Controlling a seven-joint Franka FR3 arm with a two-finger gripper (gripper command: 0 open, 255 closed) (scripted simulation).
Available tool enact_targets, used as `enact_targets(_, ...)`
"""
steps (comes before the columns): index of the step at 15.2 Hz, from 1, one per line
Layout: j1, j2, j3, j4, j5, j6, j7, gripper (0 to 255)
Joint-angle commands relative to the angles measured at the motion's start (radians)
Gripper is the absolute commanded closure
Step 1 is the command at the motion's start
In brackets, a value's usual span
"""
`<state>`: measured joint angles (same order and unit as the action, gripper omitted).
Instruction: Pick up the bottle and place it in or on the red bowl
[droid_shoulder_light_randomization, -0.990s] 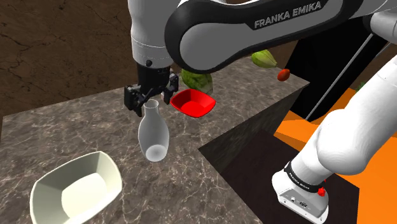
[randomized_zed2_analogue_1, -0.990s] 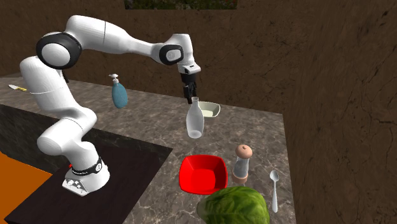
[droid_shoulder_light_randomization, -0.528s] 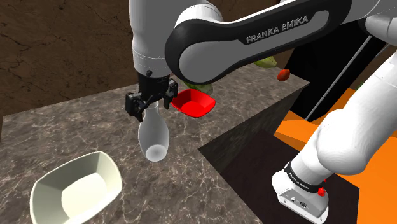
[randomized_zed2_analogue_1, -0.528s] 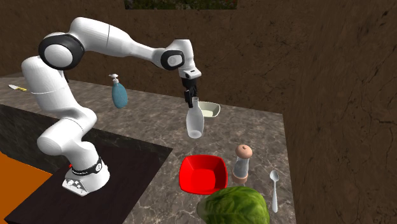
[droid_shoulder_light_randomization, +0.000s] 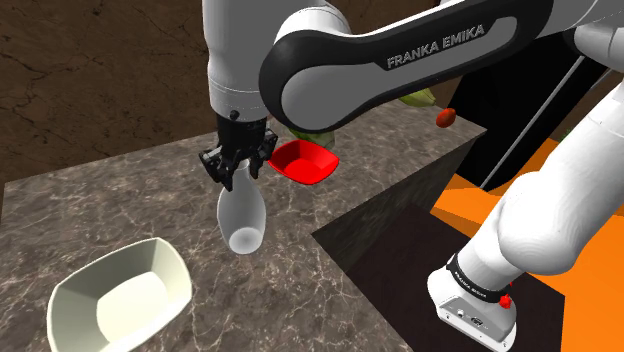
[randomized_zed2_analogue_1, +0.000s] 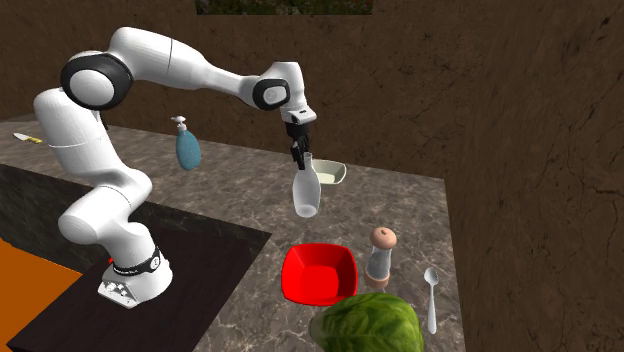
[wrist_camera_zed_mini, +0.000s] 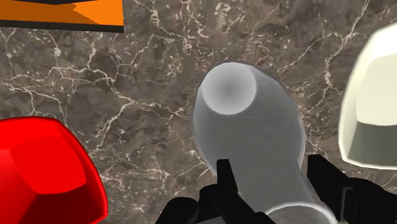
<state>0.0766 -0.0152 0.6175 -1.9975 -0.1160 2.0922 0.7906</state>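
At the shoulder view's left the white bowl lies well apart from my work; it matters only if the bottle topples that way. Next comes the bottle, pale and see-through, standing on the marbled counter, and my gripper is clamped on its narrow neck, one finger pressing in from each side. That grip is my main worry. The neck looks smooth and the wide belly hangs below it, so I judge that a quick lift could let the bottle slide down through my fingers or swing between them like a pendulum. Further right waits the red bowl, shallow and much wider than the bottle's base, sitting near the counter's edge. If I set the bottle down tilted or let go too high, it could roll out and go over the drop. A swinging bottle might also clip the shaker that stands just beside the red bowl. Compared with half a second ago, my fingers have drawn in from flanking the neck with gaps to gripping it, while the bottle has not shifted. A second ago my hand was also a little higher.
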Motion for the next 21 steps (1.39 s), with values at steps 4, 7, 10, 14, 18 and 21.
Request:
enact_targets(4, 0.0, 0.001, 0.0, 0.0, 0.0, 0.0, 0.0, 255)
enact_targets(7, 0.0, -0.003, 0.0, 0.009, 0.003, -0.013, -0.003, 255)
enact_targets(10, -0.001, -0.013, -0.001, 0.04, 0.012, -0.051, -0.013, 255)
enact_targets(14, -0.002, -0.023, -0.003, 0.084, 0.022, -0.103, -0.023, 255)
enact_targets(18, -0.002, -0.029, -0.004, 0.132, 0.027, -0.155, -0.031, 255)
enact_targets(21, -0.002, -0.031, -0.004, 0.171, 0.03, -0.195, -0.035, 255)
